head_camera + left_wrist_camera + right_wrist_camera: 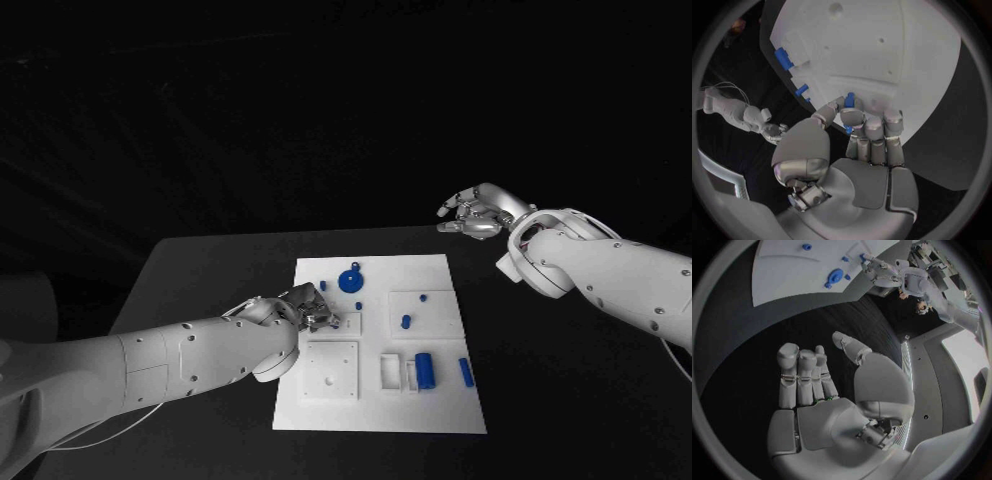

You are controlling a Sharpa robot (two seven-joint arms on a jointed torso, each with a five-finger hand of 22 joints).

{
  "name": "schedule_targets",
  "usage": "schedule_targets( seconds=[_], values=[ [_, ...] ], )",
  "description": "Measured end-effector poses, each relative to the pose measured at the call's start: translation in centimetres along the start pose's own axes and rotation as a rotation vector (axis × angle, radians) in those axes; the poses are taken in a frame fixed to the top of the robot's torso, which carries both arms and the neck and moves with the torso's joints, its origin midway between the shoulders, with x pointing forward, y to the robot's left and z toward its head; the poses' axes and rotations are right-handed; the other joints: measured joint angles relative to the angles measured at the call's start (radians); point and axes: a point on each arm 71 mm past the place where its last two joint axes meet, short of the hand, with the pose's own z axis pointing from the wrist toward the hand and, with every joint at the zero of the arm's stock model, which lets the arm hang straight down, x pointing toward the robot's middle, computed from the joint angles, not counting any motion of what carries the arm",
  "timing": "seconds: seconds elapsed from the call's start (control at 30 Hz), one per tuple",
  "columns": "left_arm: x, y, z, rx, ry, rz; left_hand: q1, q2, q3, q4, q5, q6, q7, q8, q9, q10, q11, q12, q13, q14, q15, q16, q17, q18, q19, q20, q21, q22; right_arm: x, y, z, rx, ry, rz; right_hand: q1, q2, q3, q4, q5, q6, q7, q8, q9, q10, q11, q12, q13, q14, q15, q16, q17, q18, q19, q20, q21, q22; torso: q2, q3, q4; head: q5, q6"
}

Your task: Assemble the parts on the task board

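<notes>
Left hand (300,308) down on the task board (433,410), fingers curled around a small blue part (849,100) and pinching it between thumb and fingertips (852,117); wrist view confirms blue peeking above and below the closed fingers. Held low and close to the board's surface at about nine o'clock of the plate's centre, near the left edge, presumably so the piece can be lowered straight into a seat rather than dropped. Cannot tell which recess is the target, hidden under the hand.

Outward from there: round blue gear-like part (351,280) at about eleven o'clock on the board, just beyond the fingers; a small blue peg (405,322) near the centre; a blue block (424,367) and a slim blue bar (466,371) toward five o'clock beside a white holder (391,371). Loose pieces kept apart, likely for clean single grasps. Square white plate with holes (329,369) at seven o'clock, untouched.

Right hand (473,213) lifted off the black tabletop (202,270) at about one o'clock beyond the board's far corner, fingers apart and loosely bent, holding nothing. Probably parked clear to leave the working hand room.

Task judged at an early stage, most parts unseated.
</notes>
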Motion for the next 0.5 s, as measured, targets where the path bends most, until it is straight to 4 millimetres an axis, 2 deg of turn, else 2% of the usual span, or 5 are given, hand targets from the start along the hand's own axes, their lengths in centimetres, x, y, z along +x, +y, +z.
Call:
schedule_targets(
  seconds=[0.5],
  values=[
    [-0.23, 0.09, -0.57, 0.031, -0.078, -0.088, 0.001, 0.001, 0.003, 0.003, -0.008, 0.0, 0.0, 0.006, -0.001, 0.0, 0.0, 0.0, 0.0, 0.003, -0.003, 0.0, 0.0, 0.0, 0.0, 0.0, 0.0, 0.0, -0.12, -0.2, -0.06, 0.005, -0.001, 0.001, -0.004, -0.004, -0.003, 0.003, 0.004, -0.002, 0.0, -0.004, 0.001, 0.0, 0.0, 0.0, -0.001, -0.001, 0.001, 0.0, 0.0, 0.0, 0.0, 0.0, 0.0, 0.0, 0.0, -0.0009, -0.001, -0.004, -0.001]
  ],
)
